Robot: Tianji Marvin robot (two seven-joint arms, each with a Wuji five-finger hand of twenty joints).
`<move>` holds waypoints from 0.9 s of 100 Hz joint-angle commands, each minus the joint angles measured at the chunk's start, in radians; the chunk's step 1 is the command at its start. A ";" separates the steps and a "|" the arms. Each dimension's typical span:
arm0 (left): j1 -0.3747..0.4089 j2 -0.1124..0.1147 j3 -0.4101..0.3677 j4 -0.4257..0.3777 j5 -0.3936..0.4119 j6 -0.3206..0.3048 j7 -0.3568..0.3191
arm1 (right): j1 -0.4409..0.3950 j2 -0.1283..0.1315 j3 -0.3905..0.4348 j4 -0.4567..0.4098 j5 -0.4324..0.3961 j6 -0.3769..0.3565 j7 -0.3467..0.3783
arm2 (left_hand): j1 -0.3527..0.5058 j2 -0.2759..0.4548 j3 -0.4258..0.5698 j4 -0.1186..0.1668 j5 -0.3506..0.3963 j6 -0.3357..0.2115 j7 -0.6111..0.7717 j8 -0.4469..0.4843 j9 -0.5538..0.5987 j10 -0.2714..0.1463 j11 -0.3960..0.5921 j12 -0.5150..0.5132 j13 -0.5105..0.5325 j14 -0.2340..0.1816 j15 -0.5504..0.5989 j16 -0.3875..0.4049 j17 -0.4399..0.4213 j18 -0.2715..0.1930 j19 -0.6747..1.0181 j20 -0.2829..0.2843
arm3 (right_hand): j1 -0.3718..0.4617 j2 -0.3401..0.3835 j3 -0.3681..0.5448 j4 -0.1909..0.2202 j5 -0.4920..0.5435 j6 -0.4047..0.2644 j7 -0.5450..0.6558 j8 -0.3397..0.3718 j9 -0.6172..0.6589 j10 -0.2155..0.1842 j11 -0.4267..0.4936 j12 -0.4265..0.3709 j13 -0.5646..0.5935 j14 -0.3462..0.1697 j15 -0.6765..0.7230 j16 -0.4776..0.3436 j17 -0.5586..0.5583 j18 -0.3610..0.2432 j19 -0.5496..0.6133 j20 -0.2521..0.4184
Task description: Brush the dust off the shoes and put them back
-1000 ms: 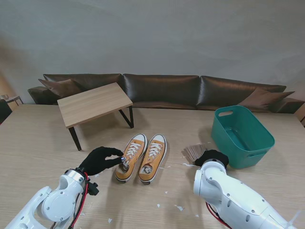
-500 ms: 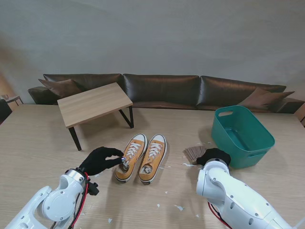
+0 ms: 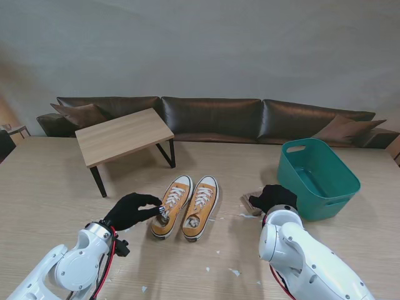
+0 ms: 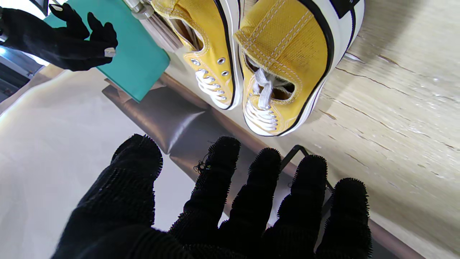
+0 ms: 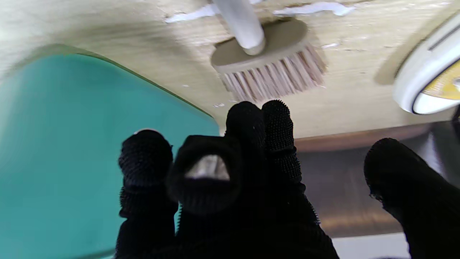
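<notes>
Two yellow shoes (image 3: 186, 208) stand side by side on the table (image 3: 50, 187). The left hand (image 3: 129, 210) hovers beside the left shoe with spread fingers, holding nothing. The right hand (image 3: 273, 197) hovers over the brush (image 5: 267, 61), fingers apart, beside the green bin (image 3: 319, 178).

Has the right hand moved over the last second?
Yes. In the stand view the right hand has slid left and slightly farther from me, away from the green tub, and now covers most of the brush. Just opening, not gripping.
</notes>
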 commanded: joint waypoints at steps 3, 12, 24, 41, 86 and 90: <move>0.004 -0.002 -0.002 -0.004 0.002 -0.002 -0.016 | -0.025 -0.005 0.009 -0.042 -0.001 -0.022 0.006 | 0.013 0.044 -0.019 0.045 0.013 0.006 0.000 0.005 0.012 0.014 0.003 0.002 0.041 0.017 0.011 0.013 -0.002 0.017 -0.022 0.008 | -0.006 -0.027 -0.033 0.021 -0.044 -0.002 -0.040 -0.019 -0.050 0.028 -0.053 -0.054 0.002 0.051 -0.107 -0.059 0.209 0.058 -0.061 0.019; 0.005 -0.002 -0.002 -0.004 0.002 -0.002 -0.016 | -0.054 -0.010 0.040 -0.070 0.016 -0.063 -0.013 | 0.014 0.043 -0.018 0.045 0.009 0.007 -0.002 0.004 0.010 0.015 0.002 0.002 0.040 0.017 0.010 0.013 -0.002 0.018 -0.022 0.008 | -0.004 -0.026 -0.036 0.022 -0.055 -0.009 -0.075 -0.026 -0.096 0.043 -0.105 -0.099 -0.002 0.100 -0.288 -0.128 0.130 0.075 -0.137 0.018; 0.005 -0.002 -0.001 -0.004 0.003 -0.002 -0.015 | -0.099 -0.019 0.085 -0.100 0.055 -0.138 -0.059 | 0.012 0.044 -0.020 0.045 0.010 0.004 -0.002 0.004 0.011 0.013 0.003 0.002 0.041 0.016 0.011 0.013 -0.002 0.017 -0.022 0.008 | 0.002 -0.028 -0.033 0.021 -0.063 -0.022 -0.104 -0.031 -0.155 0.056 -0.157 -0.145 -0.083 0.138 -0.481 -0.159 0.026 0.091 -0.222 0.011; 0.004 -0.002 0.000 -0.003 0.004 -0.002 -0.016 | -0.156 -0.031 0.134 -0.130 0.123 -0.242 -0.113 | 0.013 0.044 -0.020 0.045 0.008 0.004 -0.003 0.003 0.009 0.013 0.002 0.002 0.038 0.016 0.009 0.012 -0.003 0.019 -0.022 0.008 | 0.011 -0.029 -0.030 0.020 -0.083 -0.026 -0.148 -0.041 -0.227 0.069 -0.205 -0.185 -0.211 0.173 -0.631 -0.179 -0.096 0.105 -0.311 -0.003; 0.004 -0.001 0.002 -0.001 0.014 -0.012 -0.011 | -0.258 -0.038 0.192 -0.106 0.184 -0.522 -0.211 | 0.013 0.043 -0.023 0.045 -0.005 -0.004 -0.009 0.000 0.003 0.011 0.001 0.000 0.031 0.014 0.006 0.011 -0.004 0.016 -0.022 0.008 | 0.021 -0.021 -0.043 0.021 -0.124 -0.068 -0.223 -0.057 -0.303 0.050 -0.265 -0.236 -0.360 0.187 -0.794 -0.230 -0.234 0.101 -0.422 -0.018; 0.004 -0.001 0.002 0.000 0.015 -0.013 -0.010 | -0.260 -0.041 0.194 -0.096 0.191 -0.538 -0.224 | 0.014 0.043 -0.022 0.045 -0.005 -0.005 -0.009 0.000 0.001 0.010 0.000 0.000 0.030 0.012 0.005 0.011 -0.004 0.015 -0.022 0.008 | 0.021 -0.020 -0.043 0.021 -0.123 -0.070 -0.224 -0.057 -0.303 0.051 -0.266 -0.237 -0.362 0.186 -0.797 -0.231 -0.235 0.103 -0.424 -0.018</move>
